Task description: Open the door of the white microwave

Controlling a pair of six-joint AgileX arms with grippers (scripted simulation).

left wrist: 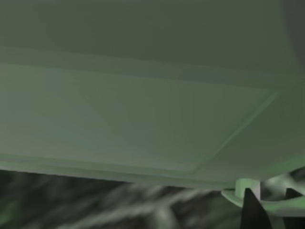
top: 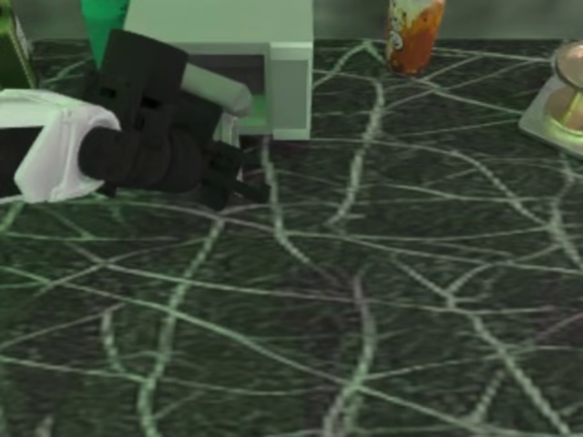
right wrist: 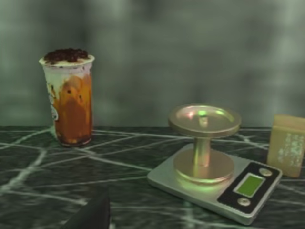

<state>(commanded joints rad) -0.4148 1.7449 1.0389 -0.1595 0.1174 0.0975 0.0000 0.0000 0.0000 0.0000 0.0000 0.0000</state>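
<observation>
Over at the far left the left gripper [top: 239, 177] is right in front of the white microwave [top: 239, 36], low against the door [left wrist: 143, 119]. Can't tell how far its fingers are spread. Further right stand a drink cup [top: 412, 32] and a kitchen scale [right wrist: 217, 176].

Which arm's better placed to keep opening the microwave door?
Left. Its gripper is right at the door of the white microwave. The right arm isn't in the top view; its camera faces the drink cup and scale.
</observation>
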